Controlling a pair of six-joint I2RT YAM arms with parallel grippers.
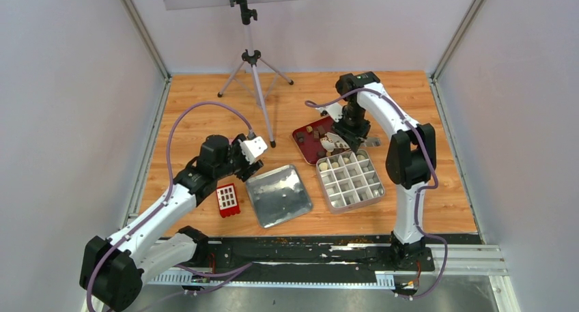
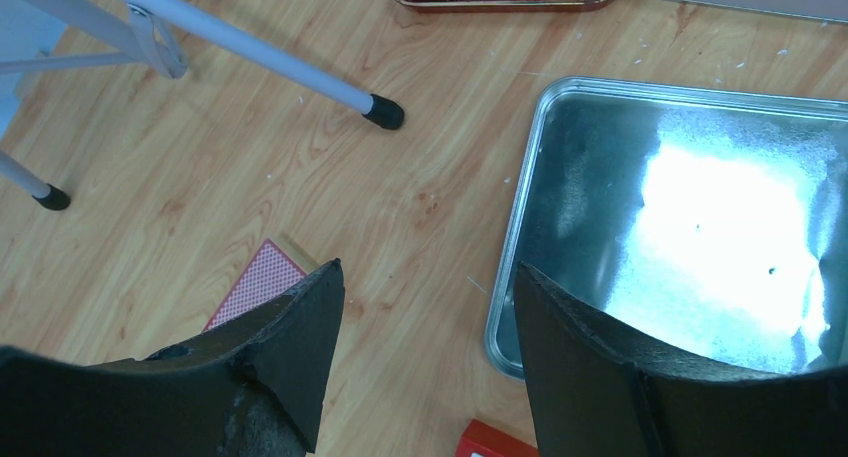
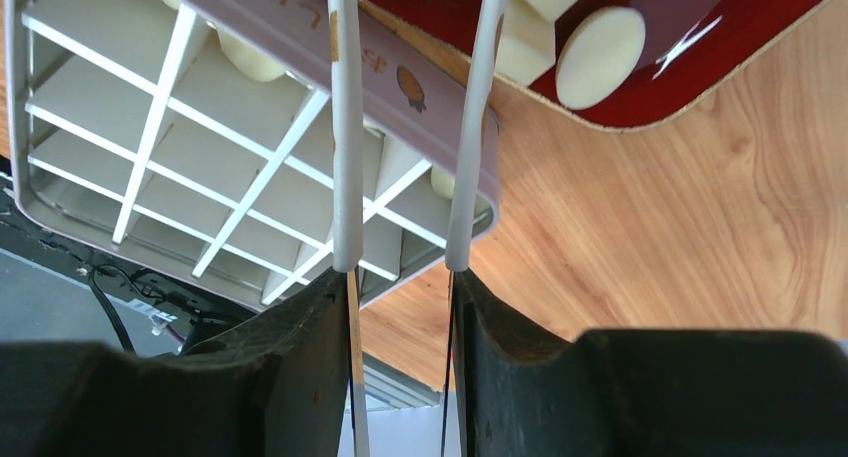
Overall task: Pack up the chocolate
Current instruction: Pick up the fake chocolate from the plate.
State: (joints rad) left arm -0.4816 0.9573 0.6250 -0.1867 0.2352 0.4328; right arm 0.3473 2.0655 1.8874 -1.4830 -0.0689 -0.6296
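The chocolate [image 1: 319,132], small cream and dark pieces, lies on a dark red tray [image 1: 303,143]. Beside it stands a grey compartment box [image 1: 349,181] with a few cream pieces in its far cells. My right gripper [image 1: 345,138] hangs over the tray's near edge, shut on white tongs [image 3: 345,127], whose two arms run over the box [image 3: 150,127] towards the tray [image 3: 720,27]. The tong tips are over the tray. Round and blocky cream pieces [image 3: 600,55] lie on the tray. My left gripper [image 1: 254,148] is open and empty over bare wood [image 2: 428,277].
A shiny metal lid [image 1: 278,194] lies left of the box, also seen in the left wrist view [image 2: 700,207]. A small red block with white squares [image 1: 227,199] sits by my left arm. A pink patterned card [image 2: 255,282] lies on the wood. A tripod [image 1: 254,73] stands at the back.
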